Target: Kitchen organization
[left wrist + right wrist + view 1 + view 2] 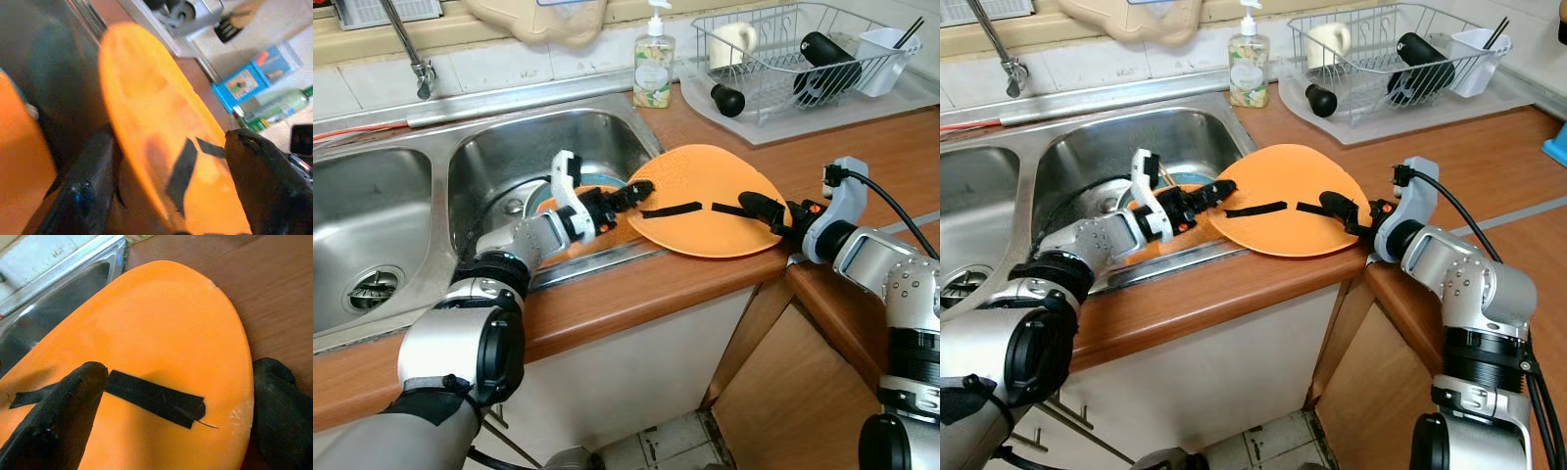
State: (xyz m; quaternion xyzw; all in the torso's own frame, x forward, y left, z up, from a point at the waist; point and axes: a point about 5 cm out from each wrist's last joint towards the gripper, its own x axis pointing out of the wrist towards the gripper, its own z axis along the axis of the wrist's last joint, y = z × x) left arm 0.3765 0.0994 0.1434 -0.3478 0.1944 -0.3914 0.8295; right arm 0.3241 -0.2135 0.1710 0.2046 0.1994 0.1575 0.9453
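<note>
Held above the wooden tabletop point(862, 166) with one edge overhanging the right basin of the steel sink point(499, 157), a large orange plate point(705, 201) bears two strips of black tape point(671, 210) on its upper face. The left tool point(628, 194) reaches from over the basin and grasps the plate's sink-side rim, one finger above and one below, as the left wrist view shows with the rim running between the two black fingers point(83, 196). The right tool point(759, 208) meets the plate from the opposite side, near the tabletop's front edge; in the right wrist view one finger point(58, 421) lies on top of the plate beside a tape strip and the other sits at the rim on the wood, so it grasps the plate too. A second orange dish point(548, 206) rests inside the basin under the left arm. Behind the plate, a soap dispenser point(653, 64) stands at the sink's back corner. Farther right, a wire dish rack point(793, 59) on a tray holds a white mug point(732, 41), a black bottle point(827, 59) and a white utensil cup point(884, 54). A faucet point(411, 49) rises behind the sink.
</note>
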